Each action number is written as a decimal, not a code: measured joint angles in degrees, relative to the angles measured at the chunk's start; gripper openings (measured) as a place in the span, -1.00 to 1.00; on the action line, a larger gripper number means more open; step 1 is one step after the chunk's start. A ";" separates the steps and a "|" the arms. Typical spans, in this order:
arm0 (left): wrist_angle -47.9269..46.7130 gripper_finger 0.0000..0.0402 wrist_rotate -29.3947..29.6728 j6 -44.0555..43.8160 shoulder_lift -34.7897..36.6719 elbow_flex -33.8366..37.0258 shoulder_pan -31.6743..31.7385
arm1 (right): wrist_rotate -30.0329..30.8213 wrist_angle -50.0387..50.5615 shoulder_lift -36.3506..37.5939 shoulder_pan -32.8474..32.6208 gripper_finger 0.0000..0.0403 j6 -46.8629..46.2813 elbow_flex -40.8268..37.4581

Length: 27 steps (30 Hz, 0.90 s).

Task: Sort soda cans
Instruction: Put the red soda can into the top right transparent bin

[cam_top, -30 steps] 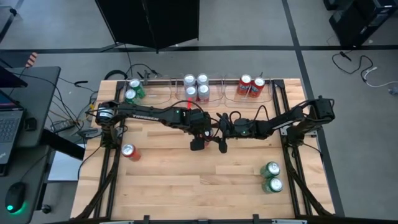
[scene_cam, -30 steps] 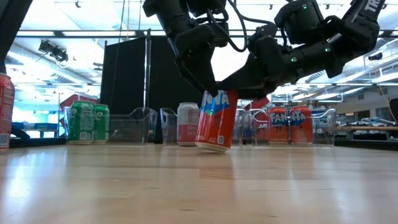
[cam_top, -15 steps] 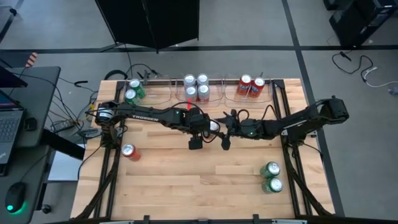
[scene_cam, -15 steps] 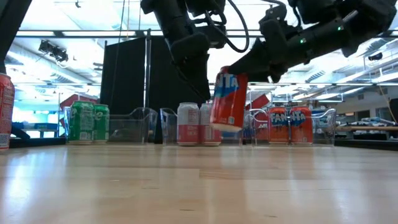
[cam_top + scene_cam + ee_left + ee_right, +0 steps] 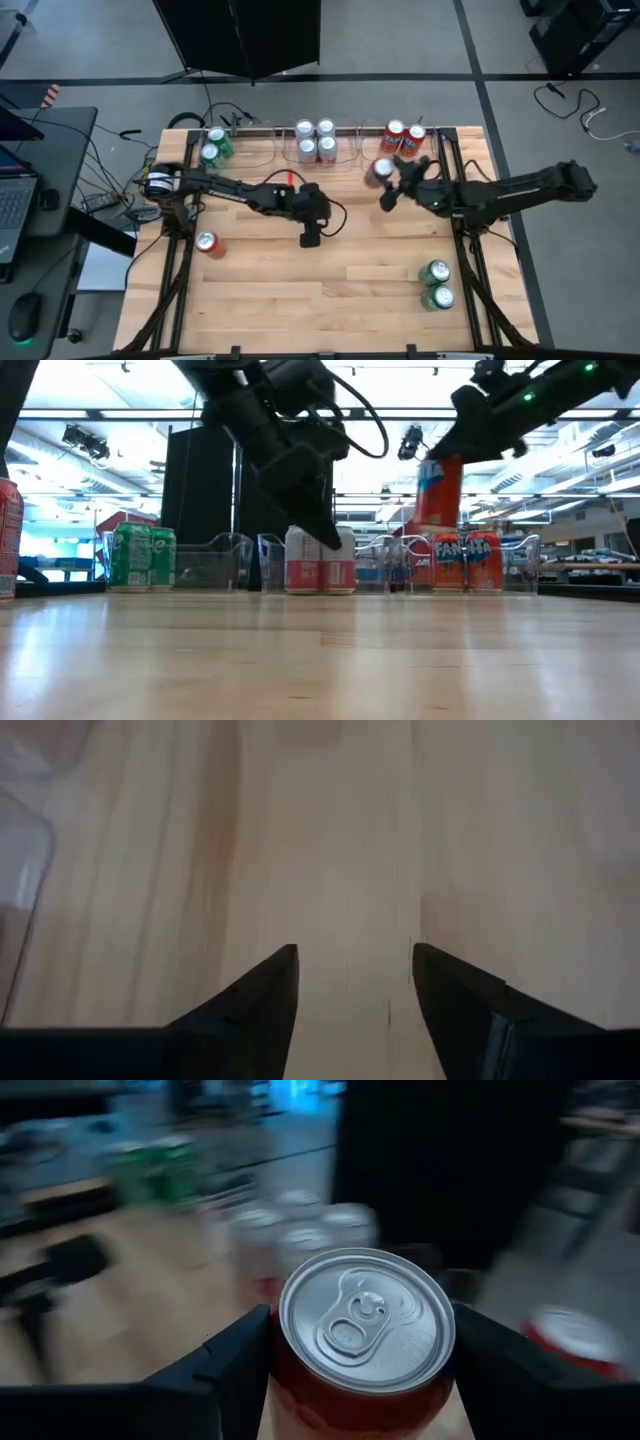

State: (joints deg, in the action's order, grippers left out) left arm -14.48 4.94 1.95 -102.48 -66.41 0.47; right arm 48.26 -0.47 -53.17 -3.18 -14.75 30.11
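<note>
The right gripper (image 5: 385, 182) carries a red can (image 5: 378, 172) clamped in its jaws, above the counter (image 5: 330, 280). Next, lowering it into the clear tray (image 5: 432, 147) just ahead. Left gripper (image 5: 355, 982) jaws part-open, empty.

Right gripper (image 5: 385, 187) apparently holding red can (image 5: 378, 172) near trays (image 5: 400, 152).

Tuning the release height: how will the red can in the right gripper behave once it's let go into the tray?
The red can, clamped by its side in the right gripper, looks rigid, smooth metal, so likely slippery. It is tall for its base, so probably tips if released tilted. Once on its side it would likely roll.
</note>
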 joint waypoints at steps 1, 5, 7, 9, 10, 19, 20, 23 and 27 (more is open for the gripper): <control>1.62 -0.02 -0.14 -0.06 0.93 1.47 0.00 | 2.09 1.85 1.58 0.19 0.24 -0.89 0.00; 7.75 -0.05 -0.35 -0.71 4.80 6.25 -0.18 | 10.00 10.21 6.15 1.15 0.24 -5.91 0.00; 11.45 -0.05 -0.36 -0.87 7.04 8.30 -0.26 | 12.72 13.91 7.63 1.92 0.24 -7.98 0.00; 13.41 -0.05 -0.36 -1.11 9.76 10.62 -0.26 | 15.81 16.06 8.31 2.82 0.24 -9.35 0.00; 14.74 -0.05 -0.37 -1.55 10.52 11.42 -0.26 | 16.60 17.36 8.40 3.38 0.24 -10.01 0.00; 19.41 -0.05 -0.40 -2.60 15.50 16.07 -0.94 | 19.75 22.29 7.65 10.39 0.24 -12.45 0.00; 18.96 -0.05 -0.38 -2.61 15.50 16.19 -0.98 | 19.83 22.45 7.24 11.20 0.24 -12.68 0.00; 19.17 -0.05 -0.36 -2.50 15.15 16.22 -1.33 | 19.09 25.27 6.72 13.61 0.24 -15.40 -0.01; 18.99 -0.05 -0.32 -2.38 14.99 16.22 -1.60 | 17.78 25.90 6.37 16.39 0.24 -19.05 -1.29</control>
State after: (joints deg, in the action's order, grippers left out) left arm 4.52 4.62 -0.43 -87.48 -50.19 -1.13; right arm 66.04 25.43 -46.80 13.22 -33.80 28.82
